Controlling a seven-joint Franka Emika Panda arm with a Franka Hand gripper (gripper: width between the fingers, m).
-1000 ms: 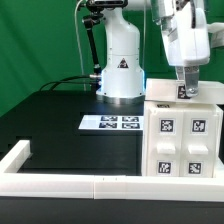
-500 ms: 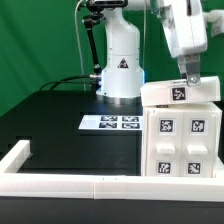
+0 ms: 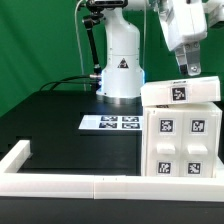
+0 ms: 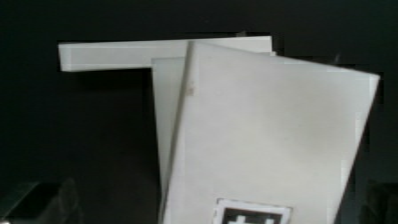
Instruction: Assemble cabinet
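The cabinet stands at the exterior view's right, a white box with several square tags on its front. A white top panel with a tag on its front and another on its top lies across it, slightly tilted and overhanging toward the exterior view's left. My gripper hangs just above the panel, open and empty, clear of it. In the wrist view the panel takes up the middle and right of the picture with its top tag near the jaws. The cabinet's white edge shows behind it. Two dark fingers show at the lower corners.
The marker board lies flat on the black table near the middle. Low white border rails run along the front and the exterior view's left. The arm's white base stands at the back before a green backdrop.
My gripper has let go of the top panel and risen straight up from it. The panel stays on the cabinet, now slightly tilted.
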